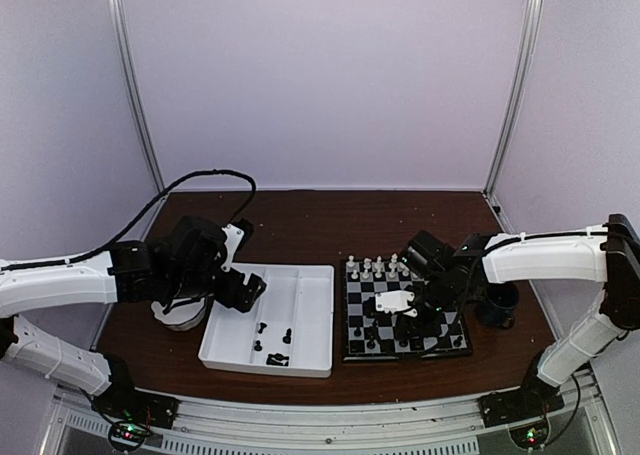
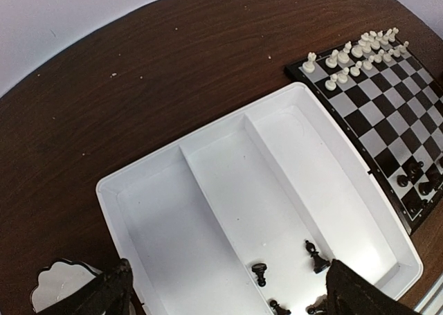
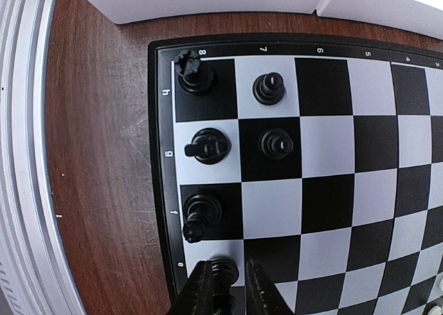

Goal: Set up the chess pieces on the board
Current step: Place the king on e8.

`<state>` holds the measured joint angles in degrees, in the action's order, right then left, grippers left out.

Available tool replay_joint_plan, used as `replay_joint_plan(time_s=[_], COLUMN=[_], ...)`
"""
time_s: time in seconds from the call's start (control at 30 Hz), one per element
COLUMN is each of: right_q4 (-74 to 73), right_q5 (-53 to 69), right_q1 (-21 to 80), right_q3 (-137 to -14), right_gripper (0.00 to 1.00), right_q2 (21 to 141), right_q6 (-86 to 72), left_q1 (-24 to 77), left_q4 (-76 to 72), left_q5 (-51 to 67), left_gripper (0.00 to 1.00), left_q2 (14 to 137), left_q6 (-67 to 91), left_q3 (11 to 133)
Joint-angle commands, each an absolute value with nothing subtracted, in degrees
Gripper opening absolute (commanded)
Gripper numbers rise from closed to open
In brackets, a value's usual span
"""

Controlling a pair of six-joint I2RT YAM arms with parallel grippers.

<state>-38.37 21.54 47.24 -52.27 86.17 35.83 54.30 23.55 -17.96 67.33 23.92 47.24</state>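
The right gripper (image 3: 230,277) is standing over the board (image 3: 325,156), its fingers a narrow gap apart around one upright black piece (image 3: 223,265) on the board's edge row. Whether they are pressing it or sitting just clear cannot be told. The piece's long axis is running vertically between the fingers, so the coming move is judged a straight lift away. Five other black chessmen (image 3: 268,88) are showing on adjoining squares. The left gripper (image 2: 228,266), spread wide and holding nothing, is hanging over the tray (image 2: 208,190). Four loose black pieces (image 2: 316,256) are showing just below it, making the left arm the nearer. The white chessmen (image 2: 356,52) are lining the far edge, too small to count.
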Motion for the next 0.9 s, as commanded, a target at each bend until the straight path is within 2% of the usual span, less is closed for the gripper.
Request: replay_joint_plan(time_s=[0.0, 0.17, 0.47, 0.87], right_q4=[-39.2, -39.6, -40.6, -43.4], right_q5=[20.9, 20.8, 19.5, 18.6], right_q1=[47.5, 47.5, 47.4, 47.3], right_q3=[-53.4, -53.9, -54.2, -53.4], right_gripper=[0.18, 0.2, 0.31, 0.33], right_q2=[85.4, 84.7, 82.3, 83.3], right_q6=[35.6, 35.0, 33.9, 35.6], left_q1=[53.9, 54.0, 53.9, 53.9], left_q4=[20.9, 21.0, 20.7, 21.2], left_q5=[-17.6, -17.1, -16.6, -16.4], left_gripper=[0.97, 0.97, 0.97, 0.97], left_q2=[67.1, 67.6, 68.4, 68.7], left_q6=[24.3, 24.4, 24.4, 24.3], left_q3=[46.8, 47.1, 47.6, 47.8])
